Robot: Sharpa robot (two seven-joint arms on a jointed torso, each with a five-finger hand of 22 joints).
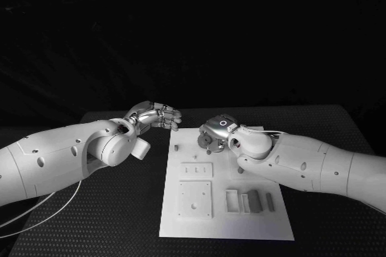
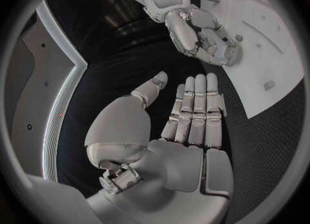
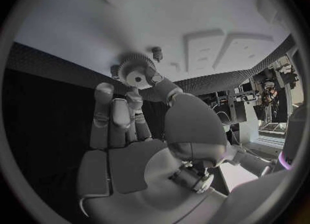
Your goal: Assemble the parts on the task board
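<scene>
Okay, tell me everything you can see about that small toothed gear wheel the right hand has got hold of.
The small grey toothed gear wheel is round, with fine teeth all around its rim and a pale hub at its centre; it looks like plastic. The silver right hand pinches it between thumb and a fingertip, holding it at the far end of the white task board, beside a small upright peg. In the head view the gear sits partly hidden under the hand. Whether it touches the board cannot be told.
</scene>
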